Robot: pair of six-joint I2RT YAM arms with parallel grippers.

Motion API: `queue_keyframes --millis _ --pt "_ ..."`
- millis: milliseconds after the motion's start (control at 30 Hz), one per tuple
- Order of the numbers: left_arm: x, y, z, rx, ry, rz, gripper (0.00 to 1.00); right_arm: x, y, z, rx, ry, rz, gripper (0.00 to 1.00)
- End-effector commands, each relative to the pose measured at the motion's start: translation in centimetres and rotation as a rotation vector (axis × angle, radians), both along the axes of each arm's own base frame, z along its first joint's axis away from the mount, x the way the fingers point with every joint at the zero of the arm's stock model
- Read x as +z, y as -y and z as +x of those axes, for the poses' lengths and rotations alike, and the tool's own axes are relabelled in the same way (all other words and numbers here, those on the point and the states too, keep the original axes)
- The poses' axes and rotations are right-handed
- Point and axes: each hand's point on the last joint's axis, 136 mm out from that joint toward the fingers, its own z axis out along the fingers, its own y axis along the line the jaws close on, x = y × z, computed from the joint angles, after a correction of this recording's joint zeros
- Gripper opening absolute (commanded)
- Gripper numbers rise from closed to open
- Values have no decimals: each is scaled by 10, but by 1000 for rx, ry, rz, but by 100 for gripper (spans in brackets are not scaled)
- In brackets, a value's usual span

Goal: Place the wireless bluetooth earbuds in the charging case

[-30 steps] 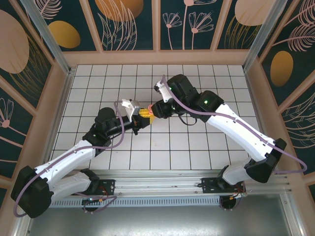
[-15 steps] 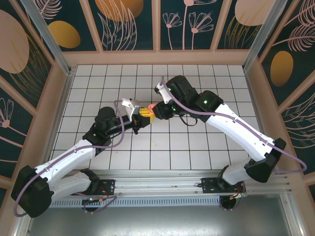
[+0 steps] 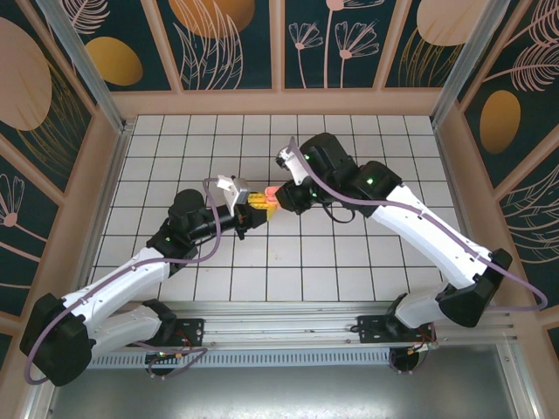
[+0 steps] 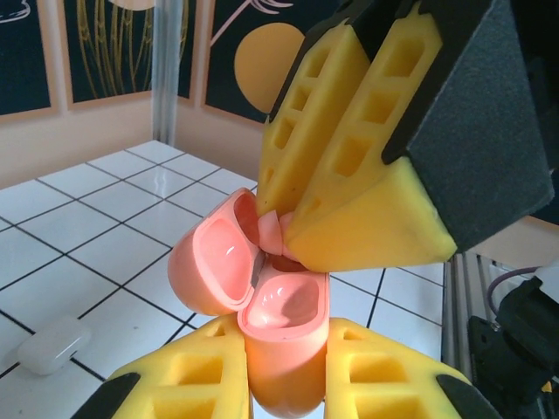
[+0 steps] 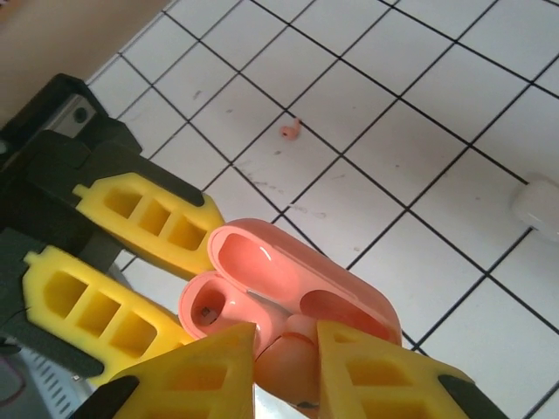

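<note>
My left gripper (image 4: 281, 371) is shut on the body of a salmon-pink charging case (image 4: 288, 305), held upright above the tiles with its lid (image 4: 214, 262) hinged open. My right gripper (image 5: 286, 349) is shut on a pink earbud (image 5: 290, 371) and presses it against the case's open mouth (image 5: 262, 262). From the left wrist, the earbud (image 4: 269, 229) shows between the right gripper's yellow fingers (image 4: 367, 209), just over the case's rim. From above, both grippers meet mid-table, left gripper (image 3: 253, 203), right gripper (image 3: 279, 196), with the case (image 3: 272, 190) between them.
A second pink earbud (image 5: 291, 132) lies loose on the white tiles beyond the case. A shut white case (image 4: 51, 345) rests on the floor to the left of my left gripper, and the same white case (image 5: 537, 205) sits at the right edge of the right wrist view. Wooden walls (image 3: 105, 166) ring the tiled floor.
The right gripper's jaws have narrowed on the earbud and its wrist has barely moved. The left arm and the case have stayed put.
</note>
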Motion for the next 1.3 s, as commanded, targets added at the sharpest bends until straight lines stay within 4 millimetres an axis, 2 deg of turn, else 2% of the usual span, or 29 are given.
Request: queue_keyframes --millis 0,433,800,1267 --pt "29 1 -20 -87 88 -87 15 21 -1 -11 88 15 107 21" --pt "45 -1 -33 -131 140 -143 15 27 1 -28 178 -35 170 24" --pt "50 -3 -38 -143 156 -165 15 25 13 -15 103 5 128 37" --pt "48 -3 -39 -148 152 -164 14 29 19 -3 49 47 96 39"
